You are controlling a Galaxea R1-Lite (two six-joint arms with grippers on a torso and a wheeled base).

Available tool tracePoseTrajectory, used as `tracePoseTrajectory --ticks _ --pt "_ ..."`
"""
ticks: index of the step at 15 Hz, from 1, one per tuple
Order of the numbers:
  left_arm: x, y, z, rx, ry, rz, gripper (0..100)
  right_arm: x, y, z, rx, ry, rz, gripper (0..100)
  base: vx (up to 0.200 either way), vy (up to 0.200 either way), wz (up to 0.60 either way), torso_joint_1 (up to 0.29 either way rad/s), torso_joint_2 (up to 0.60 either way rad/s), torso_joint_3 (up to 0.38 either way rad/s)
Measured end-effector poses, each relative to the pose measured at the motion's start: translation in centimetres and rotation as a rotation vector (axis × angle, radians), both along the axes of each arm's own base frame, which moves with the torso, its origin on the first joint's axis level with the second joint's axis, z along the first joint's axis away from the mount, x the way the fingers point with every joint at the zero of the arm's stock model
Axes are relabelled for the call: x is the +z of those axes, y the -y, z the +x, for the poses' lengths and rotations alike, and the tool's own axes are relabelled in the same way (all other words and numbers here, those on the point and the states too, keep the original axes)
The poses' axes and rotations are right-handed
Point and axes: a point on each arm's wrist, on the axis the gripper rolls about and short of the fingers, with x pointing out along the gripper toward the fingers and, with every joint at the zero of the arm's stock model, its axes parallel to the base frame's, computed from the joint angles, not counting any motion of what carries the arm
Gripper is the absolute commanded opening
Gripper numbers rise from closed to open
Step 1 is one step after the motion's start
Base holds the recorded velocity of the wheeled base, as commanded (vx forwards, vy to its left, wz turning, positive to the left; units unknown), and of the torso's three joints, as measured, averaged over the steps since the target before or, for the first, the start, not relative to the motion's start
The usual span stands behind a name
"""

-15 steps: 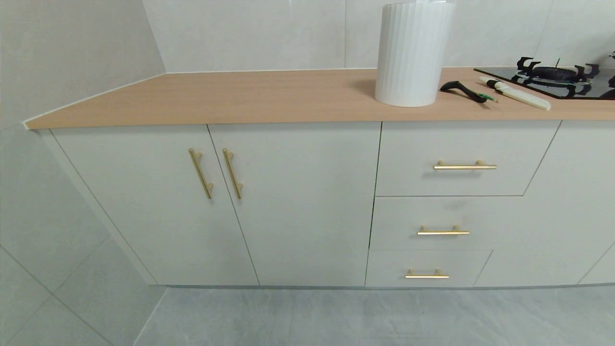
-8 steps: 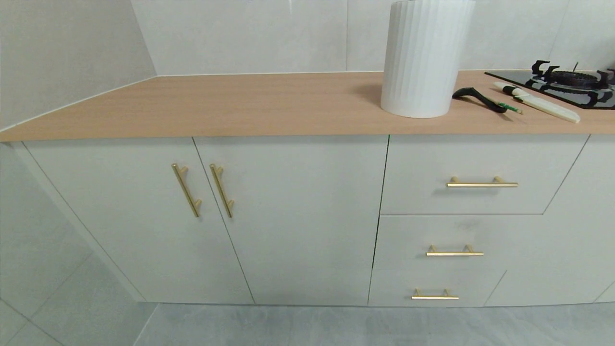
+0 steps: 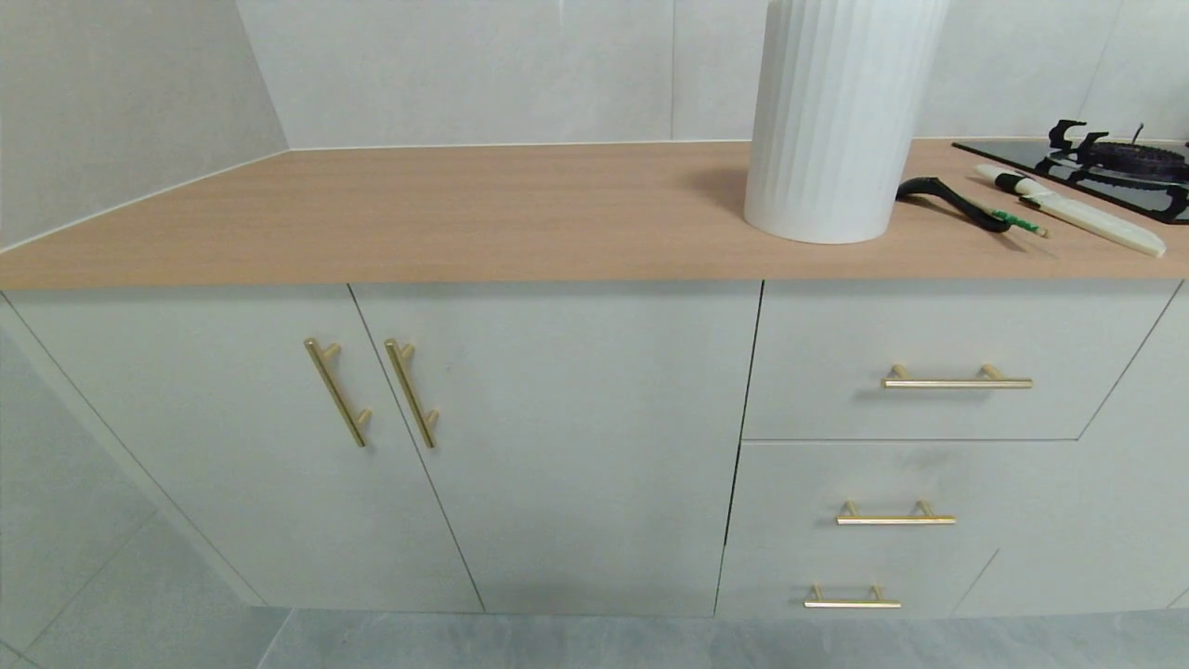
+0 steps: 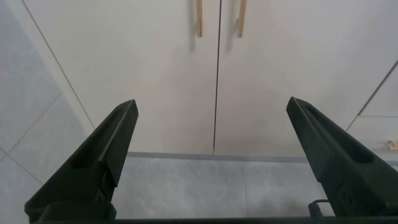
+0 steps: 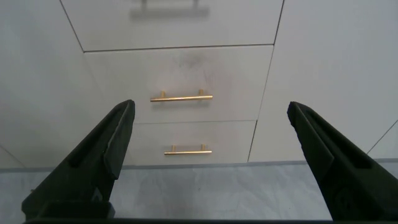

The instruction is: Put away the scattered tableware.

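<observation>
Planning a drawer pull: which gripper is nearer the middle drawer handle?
Right. The right gripper faces the middle drawer handle; the left gripper faces the cupboard doors instead.

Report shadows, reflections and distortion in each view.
Head view: white container casts a soft shadow leftward on the countertop; door handles splay from wide-angle distortion. Left wrist view: left gripper reads dark against pale doors. Right wrist view: right gripper likewise, against drawers.

We note the wooden countertop (image 3: 418, 214) carrying a white ribbed canister (image 3: 841, 121), a black-handled utensil (image 3: 947, 199), a cream knife (image 3: 1077, 212) and a black hob (image 3: 1105, 172).
</observation>
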Motion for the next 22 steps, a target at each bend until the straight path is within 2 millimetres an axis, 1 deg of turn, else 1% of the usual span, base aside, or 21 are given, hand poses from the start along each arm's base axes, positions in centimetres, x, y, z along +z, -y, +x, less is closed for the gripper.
tracePoseTrajectory --ticks 5,6,8,9,10,11,13,15,16,17,19,21,22 --pt "0.0 0.0 0.0 0.0 0.0 0.0 100 0.2 0.0 0.0 0.005 0.004 -0.017 100 0.0 0.0 0.0 0.0 0.0 0.0" --pt "0.0 0.0 0.0 0.0 0.0 0.0 100 1.1 0.0 -0.3 0.014 0.023 -0.014 100 0.0 0.0 0.0 0.0 0.0 0.0" --pt "0.0 0.0 0.0 0.0 0.0 0.0 100 4.5 0.0 -0.8 0.037 0.096 0.002 100 0.0 0.0 0.0 0.0 0.0 0.0" --pt "0.0 0.0 0.0 0.0 0.0 0.0 100 6.0 0.0 -0.7 0.046 0.092 0.005 100 0.0 0.0 0.0 0.0 0.0 0.0" --pt "0.0 0.0 0.0 0.0 0.0 0.0 100 7.3 0.0 0.1 0.053 0.053 0.007 100 0.0 0.0 0.0 0.0 0.0 0.0" --pt "0.0 0.0 0.0 0.0 0.0 0.0 100 8.4 0.0 1.1 0.059 0.001 0.008 100 0.0 0.0 0.0 0.0 0.0 0.0" --pt "0.0 0.0 0.0 0.0 0.0 0.0 100 10.1 -0.1 4.2 0.068 -0.137 0.008 100 0.0 0.0 0.0 0.0 0.0 0.0" --pt "0.0 0.0 0.0 0.0 0.0 0.0 100 11.0 -0.4 8.0 0.082 -0.282 0.007 100 0.0 0.0 0.0 0.0 0.0 0.0" --pt "0.0 0.0 0.0 0.0 0.0 0.0 100 11.0 -0.5 10.0 0.09 -0.343 0.004 100 0.0 0.0 0.0 0.0 0.0 0.0" --pt "0.0 0.0 0.0 -0.001 0.0 0.0 100 10.8 -0.7 12.2 0.097 -0.396 0.001 100 0.0 0.0 0.0 0.0 0.0 0.0" --pt "0.0 0.0 0.0 0.0 0.0 0.0 100 9.6 -1.2 16.6 0.11 -0.498 -0.007 100 0.0 0.0 0.0 0.0 0.0 0.0" --pt "0.0 0.0 0.0 0.0 0.0 0.0 100 7.5 -1.6 20.2 0.117 -0.592 -0.012 100 0.0 0.0 0.0 0.0 0.0 0.0" --pt "0.0 0.0 0.0 0.0 0.0 0.0 100 6.2 -1.7 21.4 0.12 -0.645 -0.016 100 0.0 0.0 0.0 0.0 0.0 0.0"
